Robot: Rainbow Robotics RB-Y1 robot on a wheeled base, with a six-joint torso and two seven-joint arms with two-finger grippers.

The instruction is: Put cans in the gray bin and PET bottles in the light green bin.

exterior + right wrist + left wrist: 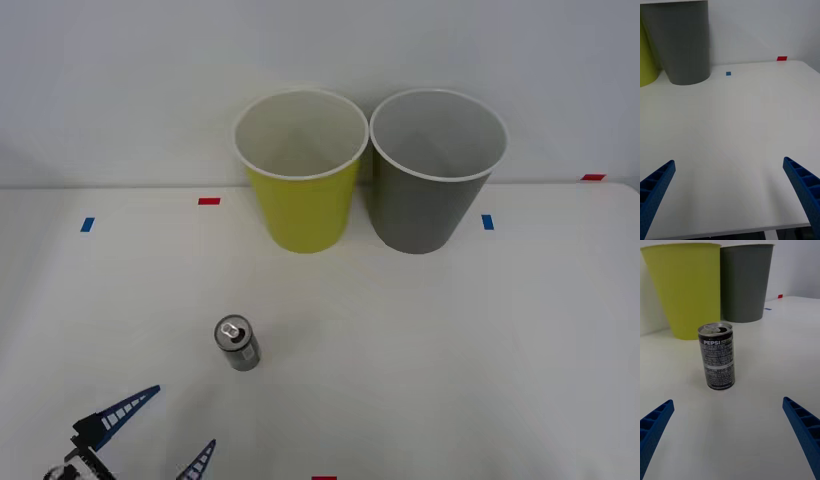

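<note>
A small dark can [237,343] with a silver top stands upright on the white table, left of centre. My left gripper [165,435] is open, just in front of it and to its left, apart from it. In the left wrist view the can [717,356] stands ahead between the spread blue fingers [655,423]. The light green bin [300,200] and the gray bin [425,200] stand side by side at the back of the table. My right gripper [729,161] hovers open over bare table, with the gray bin [685,45] far ahead. PET bottles are out of view.
Small red tape marks [208,201] and blue tape marks [487,222] lie flat on the table [450,350]. A pale wall rises right behind the bins. The table's near edge [730,228] lies under my right gripper.
</note>
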